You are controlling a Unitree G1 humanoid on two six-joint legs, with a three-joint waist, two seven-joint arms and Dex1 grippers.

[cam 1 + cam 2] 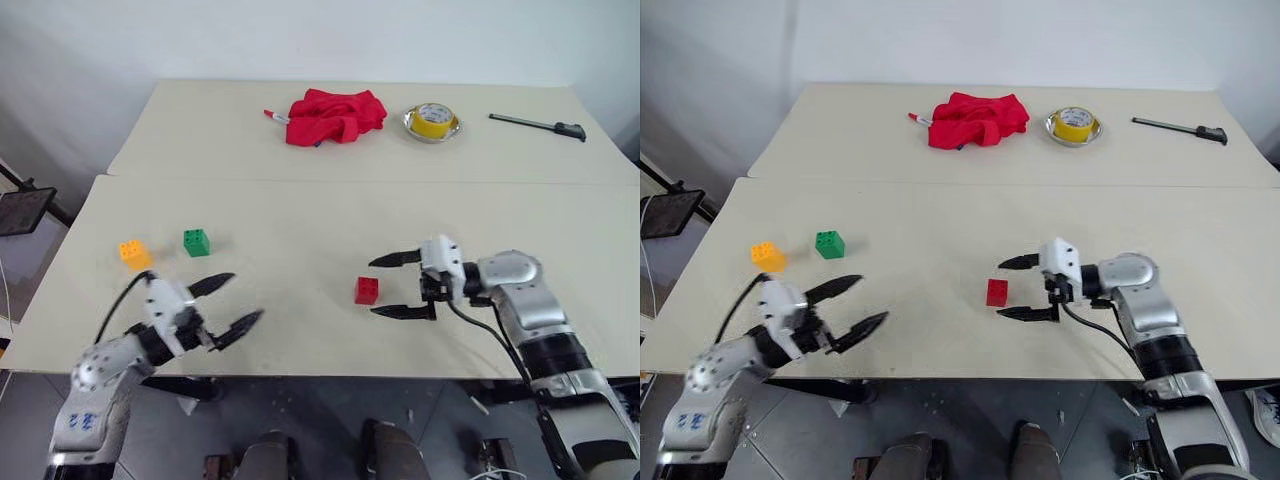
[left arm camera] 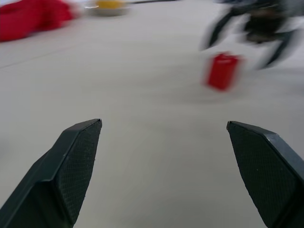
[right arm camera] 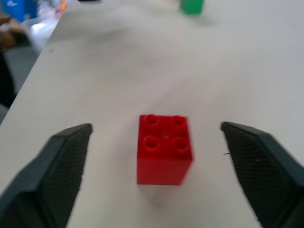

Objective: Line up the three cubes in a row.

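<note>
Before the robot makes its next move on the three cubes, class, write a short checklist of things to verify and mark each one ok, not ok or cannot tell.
1. Right hand open: ok, fingers wide apart.
2. Red cube lined up with that hand: ok, it sits just ahead of the fingertips, untouched.
3. Red cube upright: ok, studs on top.
4. Left hand open and holding nothing: ok.
5. Green cube and orange-yellow cube side by side: ok, apart with a small gap.
6. All three cubes in a row: not ok, the red one sits well apart from the other two.
</note>
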